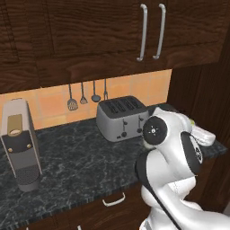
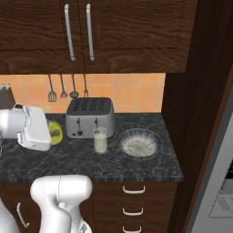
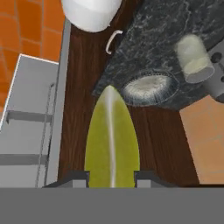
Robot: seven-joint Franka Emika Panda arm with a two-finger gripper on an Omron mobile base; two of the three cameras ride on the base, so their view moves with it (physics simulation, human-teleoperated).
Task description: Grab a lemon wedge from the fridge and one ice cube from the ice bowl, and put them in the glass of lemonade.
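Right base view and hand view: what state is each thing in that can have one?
lemon wedge: held between the hand's fingertips, off the counter.
hand: shut on the lemon wedge.
glass of lemonade: upright on the counter, holding pale liquid, no wedge in it yet.
ice bowl: upright beside the glass, whitish contents inside.
toaster: upright behind the glass, slots empty.
upper cabinet doors: closed.
drawers: closed.

On the counter (image 2: 150,166), the glass of lemonade (image 2: 100,139) is set at the toaster's (image 2: 89,117) five o'clock, with the ice bowl (image 2: 139,143) at the glass's three o'clock.
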